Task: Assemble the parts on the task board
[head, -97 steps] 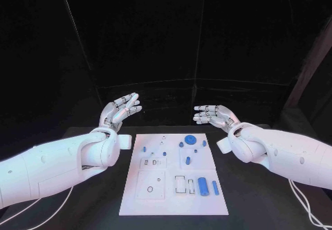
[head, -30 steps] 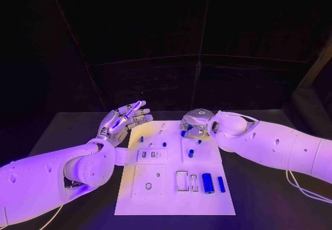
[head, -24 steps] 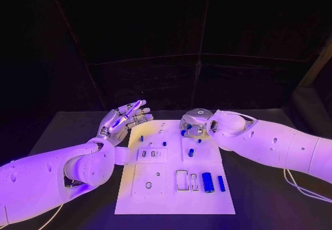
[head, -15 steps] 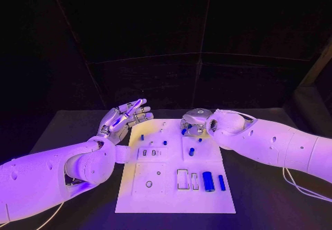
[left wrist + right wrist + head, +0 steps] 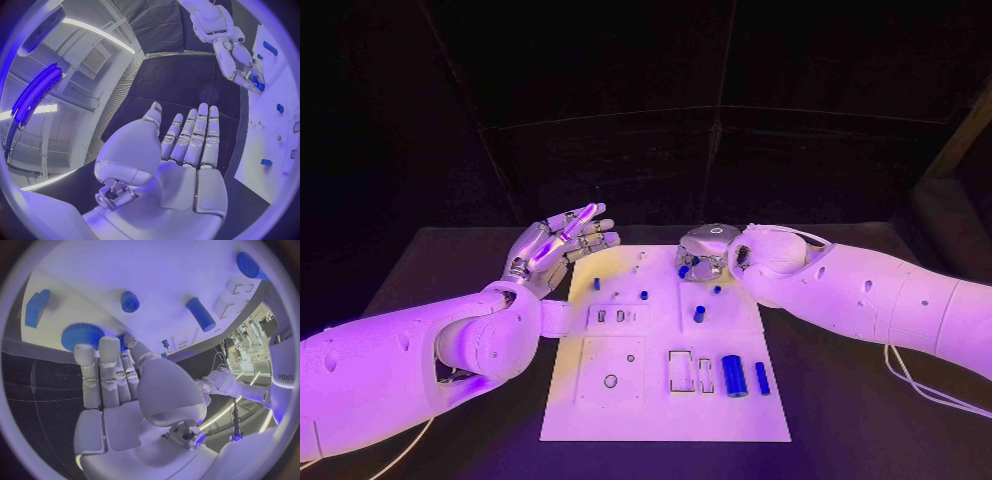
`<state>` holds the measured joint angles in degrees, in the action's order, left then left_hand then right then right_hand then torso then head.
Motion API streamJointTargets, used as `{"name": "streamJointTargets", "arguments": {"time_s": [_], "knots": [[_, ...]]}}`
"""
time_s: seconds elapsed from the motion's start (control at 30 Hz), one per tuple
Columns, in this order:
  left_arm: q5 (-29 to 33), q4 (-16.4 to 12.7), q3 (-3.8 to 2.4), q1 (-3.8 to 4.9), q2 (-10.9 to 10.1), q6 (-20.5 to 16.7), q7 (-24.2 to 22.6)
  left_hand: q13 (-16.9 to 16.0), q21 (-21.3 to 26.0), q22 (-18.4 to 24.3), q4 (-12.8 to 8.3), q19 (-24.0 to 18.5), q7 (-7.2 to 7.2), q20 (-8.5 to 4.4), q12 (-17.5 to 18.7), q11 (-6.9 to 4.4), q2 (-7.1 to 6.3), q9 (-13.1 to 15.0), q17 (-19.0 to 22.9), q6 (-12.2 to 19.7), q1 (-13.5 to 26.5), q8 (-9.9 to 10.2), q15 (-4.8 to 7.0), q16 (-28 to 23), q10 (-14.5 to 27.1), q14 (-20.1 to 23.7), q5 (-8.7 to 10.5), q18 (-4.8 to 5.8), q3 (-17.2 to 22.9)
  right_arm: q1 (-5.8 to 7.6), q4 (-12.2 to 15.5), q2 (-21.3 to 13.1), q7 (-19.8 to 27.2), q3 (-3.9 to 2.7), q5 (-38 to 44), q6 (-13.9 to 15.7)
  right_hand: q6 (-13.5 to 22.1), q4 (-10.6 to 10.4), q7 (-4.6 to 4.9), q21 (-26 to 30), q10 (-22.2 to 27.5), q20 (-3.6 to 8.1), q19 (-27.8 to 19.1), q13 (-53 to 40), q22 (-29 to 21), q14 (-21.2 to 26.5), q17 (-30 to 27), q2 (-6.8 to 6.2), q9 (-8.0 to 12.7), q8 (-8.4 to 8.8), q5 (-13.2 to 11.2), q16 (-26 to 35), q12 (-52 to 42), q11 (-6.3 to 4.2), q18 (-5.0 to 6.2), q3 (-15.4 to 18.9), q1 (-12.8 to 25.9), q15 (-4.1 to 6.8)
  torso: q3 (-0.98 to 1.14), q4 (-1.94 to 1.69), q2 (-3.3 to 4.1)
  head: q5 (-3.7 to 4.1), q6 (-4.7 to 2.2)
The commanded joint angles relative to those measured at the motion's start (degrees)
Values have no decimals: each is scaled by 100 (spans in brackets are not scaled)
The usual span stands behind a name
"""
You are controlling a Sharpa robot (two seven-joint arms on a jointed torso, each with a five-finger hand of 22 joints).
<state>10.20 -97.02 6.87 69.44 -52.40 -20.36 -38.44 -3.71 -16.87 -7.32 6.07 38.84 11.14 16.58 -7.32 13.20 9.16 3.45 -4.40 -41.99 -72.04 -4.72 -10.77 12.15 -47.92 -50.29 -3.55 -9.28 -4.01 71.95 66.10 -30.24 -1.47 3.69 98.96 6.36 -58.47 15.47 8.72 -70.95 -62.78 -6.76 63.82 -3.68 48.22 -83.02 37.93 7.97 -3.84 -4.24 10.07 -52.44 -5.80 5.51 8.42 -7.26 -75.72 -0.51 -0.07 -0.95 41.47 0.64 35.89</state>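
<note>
- Several blue parts lie loose on the task board, so assembly looks barely begun.
- Right hand hangs over the board's far edge with fingertips at a blue gear; whether it grips the gear I cannot tell.
- Left hand is held up beside the board, fingers spread, holding nothing.
- Black table lies on every side of the board, giving both arms room.

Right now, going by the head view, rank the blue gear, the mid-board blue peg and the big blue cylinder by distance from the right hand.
1. Blue gear, right at the right hand.
2. Blue peg, further toward the robot.
3. Big blue cylinder, nearest the robot.
</note>
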Motion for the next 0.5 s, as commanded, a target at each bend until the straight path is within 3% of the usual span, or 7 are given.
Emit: {"name": "streamJointTargets", "arguments": {"time_s": [0.03,0.17,0.4,0.5], "knots": [[-72,-5,-6,11,1,95,-45,6,-21,7,-27,47,516,-6,20,14,22,8,9,-32,-52,18,-6,-29,-44,-47,-21,-65,9,2,3,12,-5,5,2,37,-68,-2,5,-44,-69,12,56,6,49,-26,58,102,-15,-48,-102,-58,-23,-12,-79,-93,-3,18,0,-5,1,-14,12],[-75,-3,-6,12,-8,96,-38,6,-21,7,-27,47,516,-6,20,14,22,8,9,-32,-52,18,-6,-29,-44,-47,-21,-65,9,1,54,-28,-3,4,-82,416,-186,12,-3,-224,-198,27,234,-1,363,-75,359,131,-25,-78,-284,-334,-35,-29,-132,-343,-14,34,-5,-2,-8,-22,14],[-76,19,-6,18,-22,98,-34,6,-20,10,-34,51,515,-6,20,13,25,9,10,-45,-56,16,-5,-29,-48,-52,-20,-66,17,15,178,-77,-29,1,-322,916,-227,7,6,-300,-247,29,274,-1,468,-70,469,51,-23,-70,-271,-456,-3,-36,-146,-524,36,30,-5,10,-5,-45,-25],[-74,36,-6,20,-22,107,-28,6,-20,10,-34,51,515,-6,20,13,25,9,10,-45,-56,16,-5,-29,-48,-52,-20,-66,17,38,137,-5,-89,0,-371,1076,-226,-5,10,-312,-247,28,274,0,482,-62,477,19,-21,-61,-279,-472,13,-34,-148,-567,64,27,0,-7,6,-30,-44]]}}
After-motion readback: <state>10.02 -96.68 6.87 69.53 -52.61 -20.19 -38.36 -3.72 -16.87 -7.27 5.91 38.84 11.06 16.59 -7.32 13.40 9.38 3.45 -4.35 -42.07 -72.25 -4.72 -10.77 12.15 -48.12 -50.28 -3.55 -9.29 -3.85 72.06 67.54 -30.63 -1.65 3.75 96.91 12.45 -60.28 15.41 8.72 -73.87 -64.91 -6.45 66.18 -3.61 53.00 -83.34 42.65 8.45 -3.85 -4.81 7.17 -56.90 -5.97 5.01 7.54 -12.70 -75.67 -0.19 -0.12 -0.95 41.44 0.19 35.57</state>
